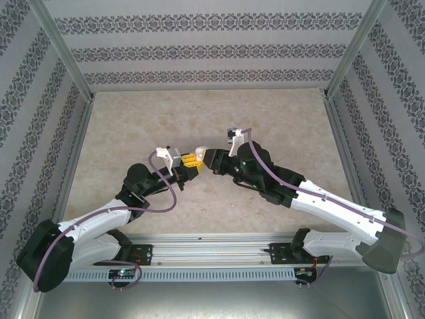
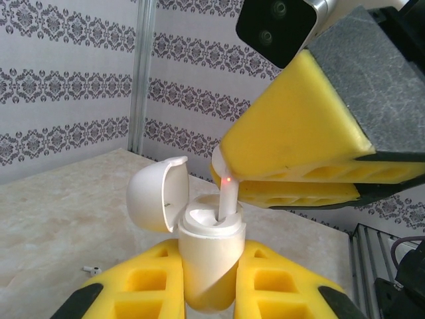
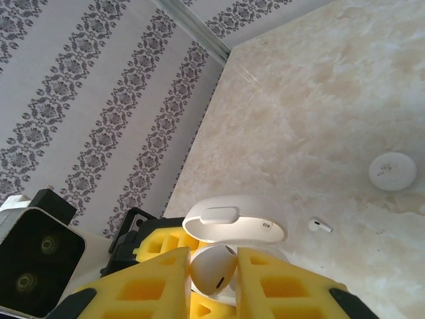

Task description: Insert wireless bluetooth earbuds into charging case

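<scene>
My left gripper (image 2: pixel 211 256) is shut on the white charging case (image 2: pixel 209 266) and holds it upright above the table, its lid (image 2: pixel 156 194) hinged open to the left. From above, my right gripper (image 3: pixel 212 259) is shut on one white earbud (image 3: pixel 212 269) by its head. That earbud's stem (image 2: pixel 227 196), with a small red light on it, reaches down into a slot of the case. In the top view both grippers (image 1: pixel 189 161) (image 1: pixel 206 158) meet tip to tip over the middle of the table. A second earbud (image 3: pixel 320 226) lies loose on the table.
A flat round white disc (image 3: pixel 392 171) lies on the marble tabletop (image 1: pixel 199 119) beyond the loose earbud. Patterned walls and metal posts (image 2: pixel 143 73) close in the table on three sides.
</scene>
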Available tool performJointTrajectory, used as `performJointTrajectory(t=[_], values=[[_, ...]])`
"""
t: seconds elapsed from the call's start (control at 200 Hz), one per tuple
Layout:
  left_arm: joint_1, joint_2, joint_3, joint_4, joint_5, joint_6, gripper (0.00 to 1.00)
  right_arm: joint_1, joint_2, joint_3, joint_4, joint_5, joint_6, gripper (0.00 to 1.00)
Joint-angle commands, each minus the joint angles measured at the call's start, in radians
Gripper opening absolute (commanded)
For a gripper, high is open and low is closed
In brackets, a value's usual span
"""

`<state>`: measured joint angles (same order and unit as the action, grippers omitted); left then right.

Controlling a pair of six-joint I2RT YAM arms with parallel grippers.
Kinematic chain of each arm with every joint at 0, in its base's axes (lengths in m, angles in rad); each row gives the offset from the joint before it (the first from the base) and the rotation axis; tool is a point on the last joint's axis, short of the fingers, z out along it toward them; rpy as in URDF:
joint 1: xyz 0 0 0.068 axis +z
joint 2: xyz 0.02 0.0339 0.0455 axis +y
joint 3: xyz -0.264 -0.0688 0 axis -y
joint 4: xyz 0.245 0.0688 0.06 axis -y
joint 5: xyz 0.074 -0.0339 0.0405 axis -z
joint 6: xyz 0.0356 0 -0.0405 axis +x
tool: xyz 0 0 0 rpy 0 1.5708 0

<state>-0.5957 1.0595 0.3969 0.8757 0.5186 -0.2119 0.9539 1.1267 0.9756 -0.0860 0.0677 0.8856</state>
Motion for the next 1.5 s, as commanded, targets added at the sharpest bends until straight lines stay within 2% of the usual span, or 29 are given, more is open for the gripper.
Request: performJointTrajectory(t=[0.0,0.46,1.224,1.344,1.499], values=[[-0.012,-0.02,0.025,0.037,-0.012,0.022,0.0,0.011,0.003,0.025,-0.079,0.039,-0.005,0.22],[-0.015,-0.029,0.02,0.03,-0.005,0.014,0.0,0.013,0.077,0.159,-0.206,0.017,-0.051,0.25],[-0.018,-0.061,0.01,-0.007,-0.026,0.014,0.0,0.009,0.081,0.252,-0.301,-0.009,-0.066,0.44],[-0.018,-0.067,0.013,-0.033,-0.044,0.022,0.0,0.01,0.078,0.296,-0.373,-0.003,-0.069,0.45],[-0.019,-0.084,0.038,-0.13,-0.083,0.065,0.0,0.009,0.117,0.426,-0.621,0.037,-0.056,0.49]])
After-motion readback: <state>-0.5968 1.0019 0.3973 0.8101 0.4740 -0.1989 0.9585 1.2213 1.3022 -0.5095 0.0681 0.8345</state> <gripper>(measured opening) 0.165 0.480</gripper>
